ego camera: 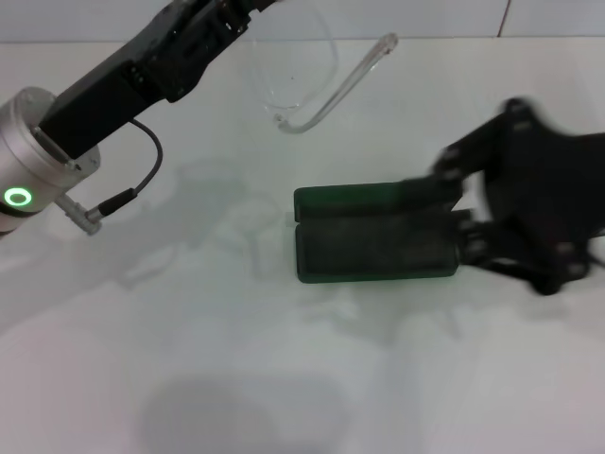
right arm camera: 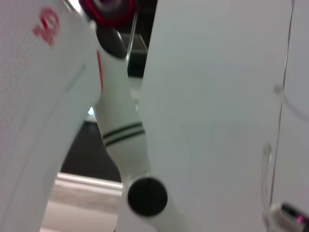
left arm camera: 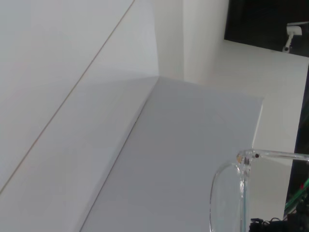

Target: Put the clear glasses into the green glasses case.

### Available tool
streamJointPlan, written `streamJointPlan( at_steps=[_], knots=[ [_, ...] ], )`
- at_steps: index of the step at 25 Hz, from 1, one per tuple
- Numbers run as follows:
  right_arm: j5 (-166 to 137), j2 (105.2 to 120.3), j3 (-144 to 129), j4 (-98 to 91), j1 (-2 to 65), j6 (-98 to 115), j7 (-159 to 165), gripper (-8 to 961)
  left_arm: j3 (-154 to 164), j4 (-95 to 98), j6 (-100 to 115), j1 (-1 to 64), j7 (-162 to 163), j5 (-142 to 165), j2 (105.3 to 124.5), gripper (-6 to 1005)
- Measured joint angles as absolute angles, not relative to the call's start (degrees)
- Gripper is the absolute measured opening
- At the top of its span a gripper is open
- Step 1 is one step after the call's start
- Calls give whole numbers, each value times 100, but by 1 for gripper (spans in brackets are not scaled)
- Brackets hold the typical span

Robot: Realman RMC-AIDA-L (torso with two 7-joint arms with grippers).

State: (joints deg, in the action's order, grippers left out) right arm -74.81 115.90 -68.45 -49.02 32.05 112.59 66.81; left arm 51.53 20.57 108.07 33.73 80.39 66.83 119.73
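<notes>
The clear glasses (ego camera: pixel 307 80) hang in the air above the back of the table, held at their left side by my left gripper (ego camera: pixel 236 17), whose tips run off the top of the head view. In the left wrist view, one lens and temple of the clear glasses (left arm camera: pixel 231 193) show close by. The green glasses case (ego camera: pixel 376 236) lies open on the table, lid toward the back, dark lining facing up. My right gripper (ego camera: pixel 460 219) moves high above the table, blurred, overlapping the case's right end in the head view.
The white table (ego camera: pixel 189 359) spreads around the case, with its back edge against a pale wall (ego camera: pixel 473 17). The left arm and its cable (ego camera: pixel 142 180) cross the table's left side. The right wrist view shows white robot body parts (right arm camera: pixel 120 130).
</notes>
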Motion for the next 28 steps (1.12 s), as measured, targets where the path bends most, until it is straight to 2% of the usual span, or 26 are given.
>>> streamJointPlan(
  at_steps=[10,14,28],
  knots=[
    [-7342,11620,-7666,-4816,3525,10690,6465,76,5163,1960,10801,3352,7689,6699,11986,123],
    [-7160,11619,-7724,-4812,3560,10595,6290,11,5172,1949,10801,3325,7682,6712,11987,123],
    [-6730,11602,-7701,-4728,3549,10183,5822,16,5412,1889,10801,3304,7537,6735,11988,123]
  ],
)
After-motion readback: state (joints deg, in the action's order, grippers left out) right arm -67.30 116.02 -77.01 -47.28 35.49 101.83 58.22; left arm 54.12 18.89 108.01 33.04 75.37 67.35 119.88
